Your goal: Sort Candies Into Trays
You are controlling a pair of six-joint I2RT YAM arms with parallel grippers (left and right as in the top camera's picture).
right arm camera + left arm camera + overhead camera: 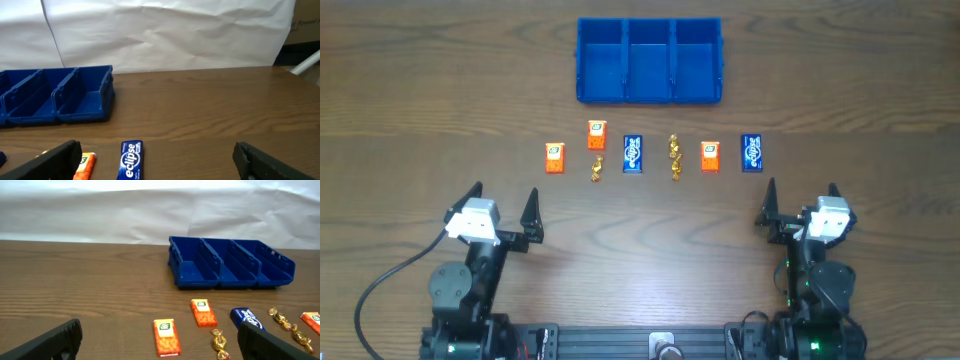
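Observation:
A blue tray (649,60) with three compartments stands at the back middle of the wooden table, also in the left wrist view (230,263) and the right wrist view (55,95). In front of it lies a row of candies: orange boxes (555,157) (597,134) (710,156), blue packs (633,152) (752,152), and gold-wrapped candies (598,168) (675,158). My left gripper (505,212) is open near the front left, short of the row. My right gripper (801,205) is open at the front right, with the blue pack (130,160) just ahead of it.
The tray's compartments hold nothing. Bare wood lies to the left and right of the candy row and between the two arms. A white sheet (165,35) hangs behind the table's far edge.

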